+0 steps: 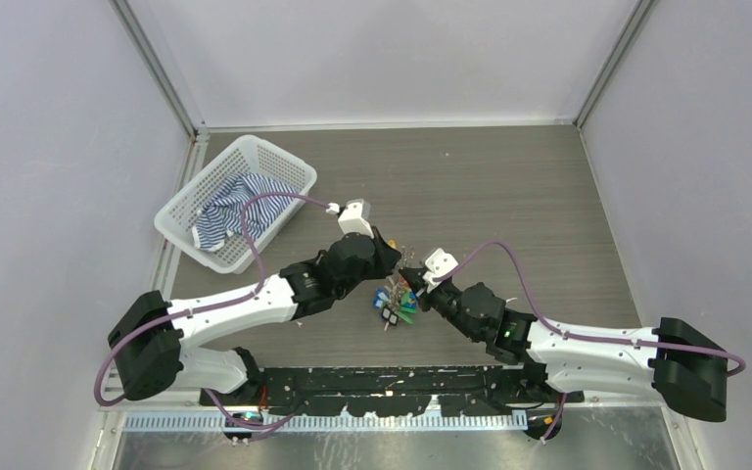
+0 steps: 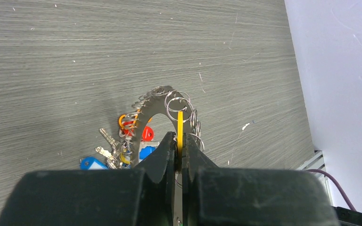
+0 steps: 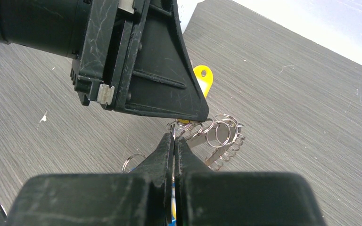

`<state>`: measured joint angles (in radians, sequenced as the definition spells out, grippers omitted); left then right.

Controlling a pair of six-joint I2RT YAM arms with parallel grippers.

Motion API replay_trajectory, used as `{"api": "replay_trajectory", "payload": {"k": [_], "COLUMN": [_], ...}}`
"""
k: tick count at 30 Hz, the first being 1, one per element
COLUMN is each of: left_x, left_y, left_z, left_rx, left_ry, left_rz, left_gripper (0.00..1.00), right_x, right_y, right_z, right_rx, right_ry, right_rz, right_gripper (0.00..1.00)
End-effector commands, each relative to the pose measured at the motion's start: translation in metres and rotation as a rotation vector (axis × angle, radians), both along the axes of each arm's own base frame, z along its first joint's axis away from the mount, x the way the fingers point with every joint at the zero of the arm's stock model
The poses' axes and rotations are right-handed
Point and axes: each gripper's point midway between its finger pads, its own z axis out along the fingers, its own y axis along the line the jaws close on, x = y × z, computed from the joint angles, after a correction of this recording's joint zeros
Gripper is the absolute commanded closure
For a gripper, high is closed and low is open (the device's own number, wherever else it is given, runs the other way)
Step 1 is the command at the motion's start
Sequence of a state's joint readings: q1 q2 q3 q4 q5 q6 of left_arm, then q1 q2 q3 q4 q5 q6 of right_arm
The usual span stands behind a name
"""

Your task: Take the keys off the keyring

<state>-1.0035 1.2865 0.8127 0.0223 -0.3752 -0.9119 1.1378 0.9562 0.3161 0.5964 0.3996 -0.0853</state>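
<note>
left gripper (image 2: 179, 142) clamped shut on yellow tag (image 2: 180, 123) | right gripper (image 3: 173, 137) pinched shut on keyring (image 2: 147, 112) rim | keys (image 1: 395, 302) bunched between both, over the table (image 1: 509, 196)

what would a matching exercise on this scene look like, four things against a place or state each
Things:
1 left gripper
2 right gripper
3 striped cloth
4 keys

Place or state:
a in the white basket
b bunched beside the keyring, coloured heads
c shut on the yellow tag
d shut on the keyring's edge

Pairs: 1-c, 2-d, 3-a, 4-b
</note>
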Motion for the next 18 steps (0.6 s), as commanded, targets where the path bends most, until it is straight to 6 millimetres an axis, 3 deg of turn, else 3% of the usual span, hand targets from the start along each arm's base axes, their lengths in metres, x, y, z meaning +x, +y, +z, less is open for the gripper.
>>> {"api": "replay_trajectory", "payload": {"k": [1,10,18], "left_x": [0.01,0.013,0.014], "left_y": [0.021,0.042,0.048], "left_z": [-0.011,0.013,0.046], "left_rx": [0.064,0.062,0.001], "left_ry": [-0.015,-0.097,-0.199], "left_rz": [0.071,0.122,0.128], "left_gripper": [1.0,1.0,1.0], "right_x": [0.006,0.002,0.002], "right_y": [0.004,0.0,0.003], "right_z": [0.065,0.054,0.037], "right_rx": [0.176,0.145,0.103], "right_ry": [-0.091,-0.051,-0.018], "right_rz": [-0.027,-0.021,-0.012], "right_gripper": [0.99,0.99,0.99]}}
